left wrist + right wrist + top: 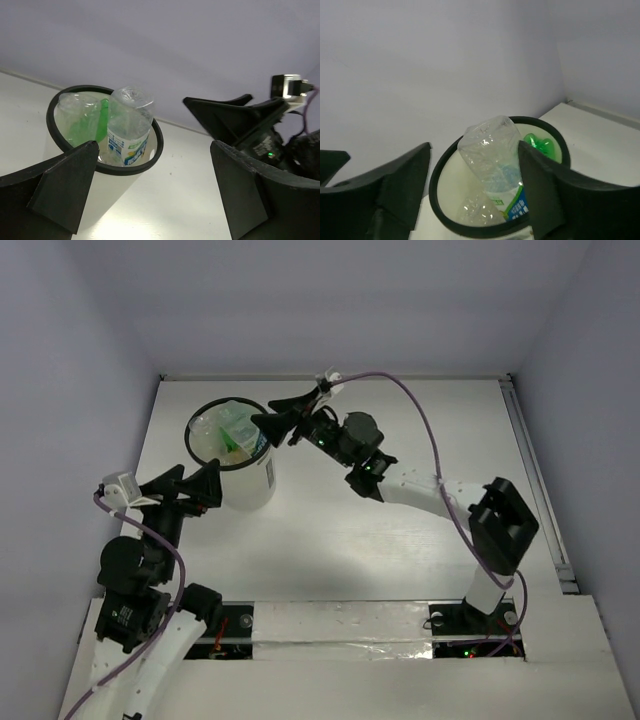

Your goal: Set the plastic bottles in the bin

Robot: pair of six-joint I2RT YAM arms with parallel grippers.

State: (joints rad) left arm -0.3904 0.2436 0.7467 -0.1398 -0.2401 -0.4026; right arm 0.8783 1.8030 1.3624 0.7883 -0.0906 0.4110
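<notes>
The white bin [250, 490] with a black ring rim stands at the left middle of the table. In it are a clear bottle with a blue-and-white label [240, 428] and a green bottle [232, 448]. My right gripper [265, 412] is open at the bin's right rim. In its wrist view the clear labelled bottle [492, 150] leans upside down in the bin [437, 190] between its spread fingers, with the green bottle [540, 145] behind. My left gripper [198, 468] is open and empty beside the bin's near left side. Its view shows the bin [155, 150] and the bottle [129, 125].
Another clear crumpled bottle [477, 210] lies lower in the bin. Enclosure walls close the table at the back and sides. A metal rail [535, 480] runs along the right edge. A taped strip [340, 620] crosses the near edge between the arm bases.
</notes>
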